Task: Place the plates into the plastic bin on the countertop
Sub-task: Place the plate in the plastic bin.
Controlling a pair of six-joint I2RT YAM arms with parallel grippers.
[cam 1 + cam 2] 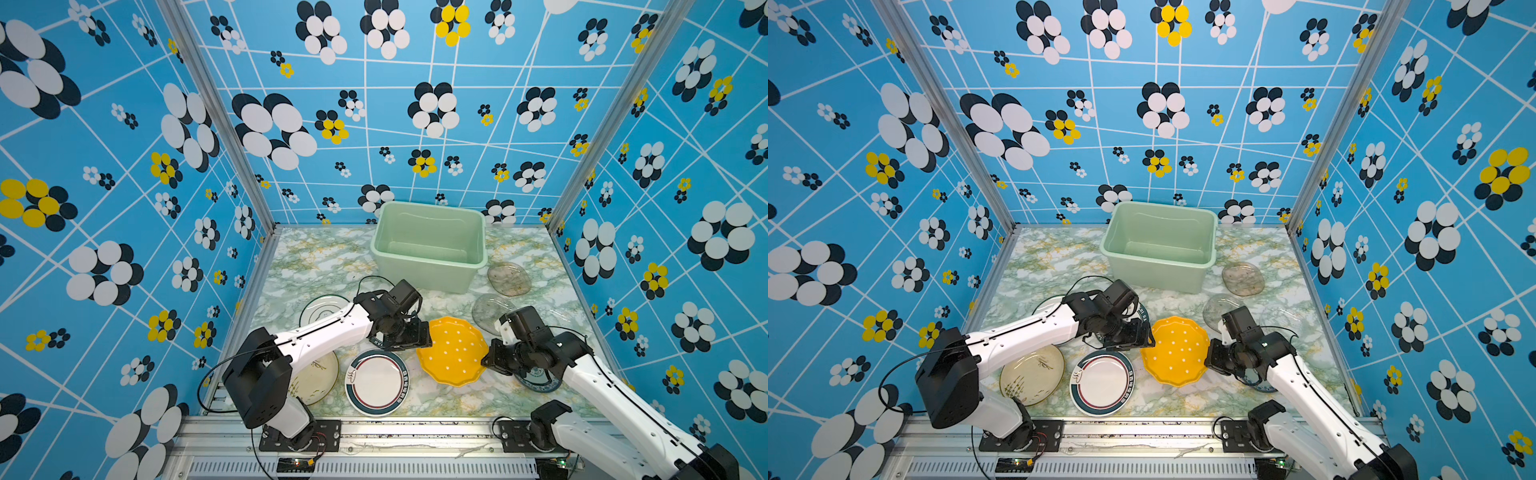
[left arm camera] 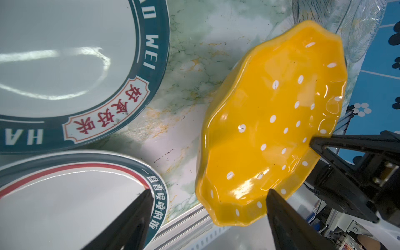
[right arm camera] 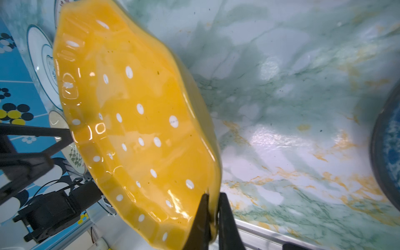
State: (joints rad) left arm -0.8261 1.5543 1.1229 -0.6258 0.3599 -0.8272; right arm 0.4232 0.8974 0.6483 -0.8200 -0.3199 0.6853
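**Tilting the yellow plate up for a two-handed carry**

Gripping the yellow plate (image 1: 453, 351) by its scalloped rim, the right gripper (image 3: 213, 195) is pinching with its jaws almost fully closed, one finger on the dotted face and the other on the underside. The plate is sitting tilted near the middle of the countertop (image 1: 316, 266), its held side raised. I cannot tell whether its far edge is resting on the surface.

The left gripper (image 2: 208, 191) is hanging at the opposite side of the plate with its jaws spread wide and the yellow rim between them, not yet gripped. One finger is lying just beside the plate's rim and the other is over a white plate with a dark rim (image 1: 377, 382). Whether that finger is touching the yellow rim is unclear.

The bin (image 1: 424, 276) is standing at the back of the countertop, and nothing is showing inside it. The other plates in view are lying flat: a cream plate (image 1: 316, 376) under the left arm, two clear glass plates (image 1: 508, 278) (image 1: 490, 311) near the bin, and a blue-patterned plate (image 1: 538, 382) under the right arm.

My reading is that the first plate is being picked up, so the task is barely under way. The next move is calling for a firm hold, perhaps with the left jaws closing on the free rim. Then comes a lift high enough to clear the bin's near wall and a carry towards the back. A glossy plate pinched at one edge may be slipping or swinging, so a slow carry seems wise.
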